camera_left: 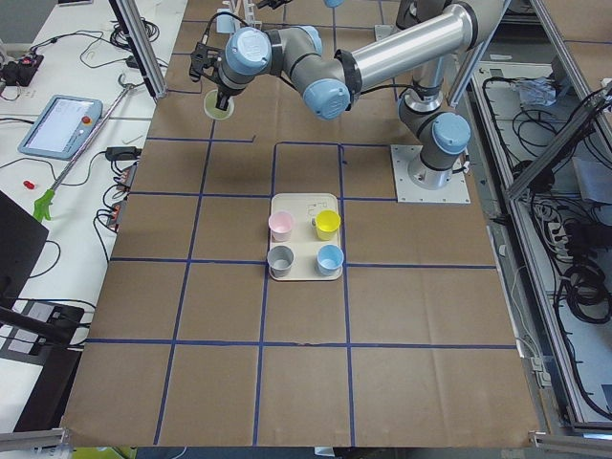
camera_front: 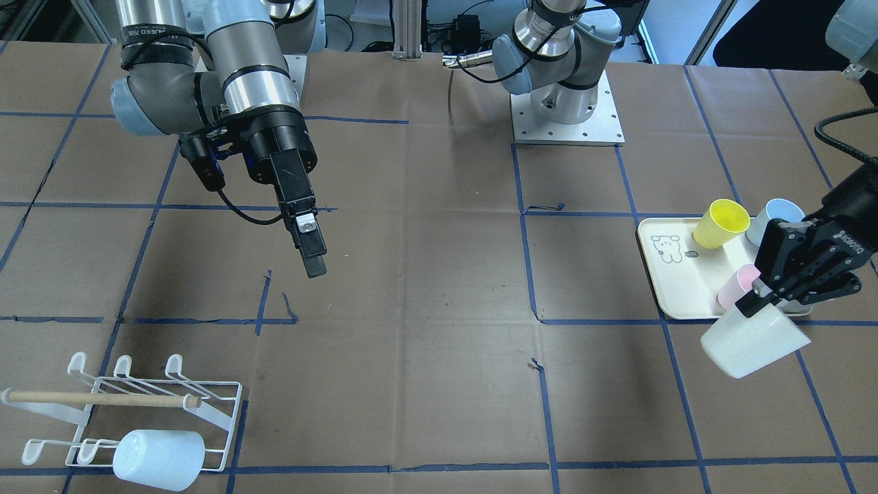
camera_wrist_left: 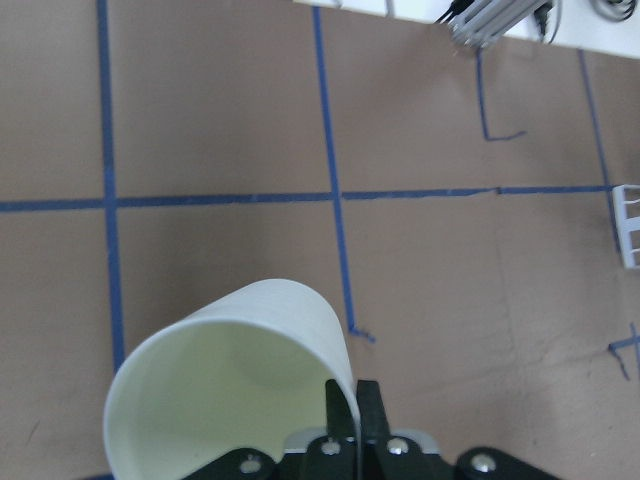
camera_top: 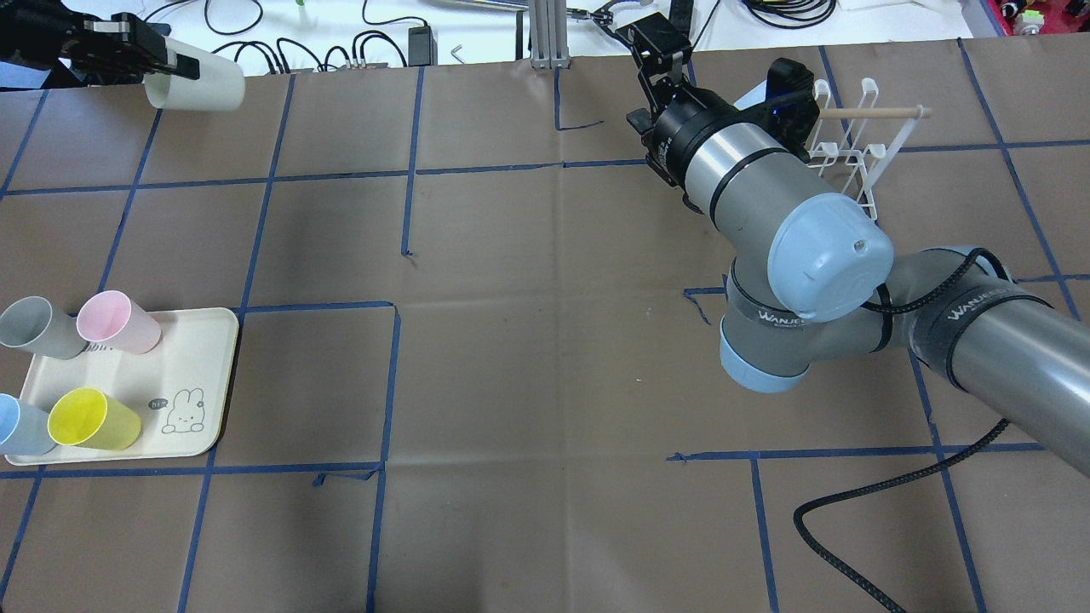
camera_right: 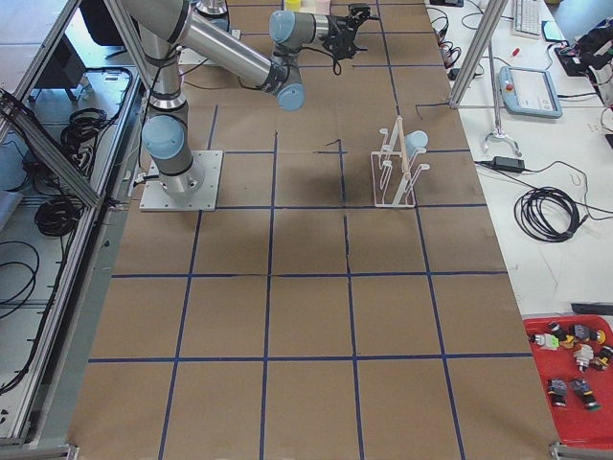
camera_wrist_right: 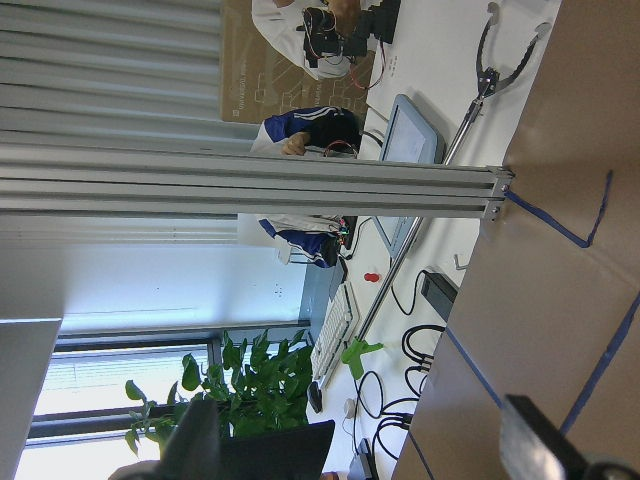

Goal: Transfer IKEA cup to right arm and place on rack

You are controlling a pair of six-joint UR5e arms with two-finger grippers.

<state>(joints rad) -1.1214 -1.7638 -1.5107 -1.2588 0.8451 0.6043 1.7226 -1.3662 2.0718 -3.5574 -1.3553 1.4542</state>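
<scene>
My left gripper (camera_front: 775,295) is shut on the rim of a cream-white IKEA cup (camera_front: 753,345). It holds the cup tilted on its side above the table, by the far left corner in the overhead view (camera_top: 197,85). The left wrist view shows the fingers (camera_wrist_left: 352,415) pinching the cup wall (camera_wrist_left: 230,370). My right gripper (camera_front: 312,254) is open and empty, high over the table's middle; its fingertips (camera_wrist_right: 535,450) stand wide apart. The white wire rack (camera_front: 147,405) (camera_top: 862,149) with a wooden dowel (camera_front: 96,398) carries a pale blue cup (camera_front: 158,458) and shows behind the right arm.
A cream tray (camera_top: 200,375) at the left front holds pink (camera_top: 117,322), grey (camera_top: 36,326), blue (camera_top: 19,426) and yellow (camera_top: 92,419) cups. Blue tape lines grid the brown table. A black cable (camera_top: 860,545) lies near the right arm's base.
</scene>
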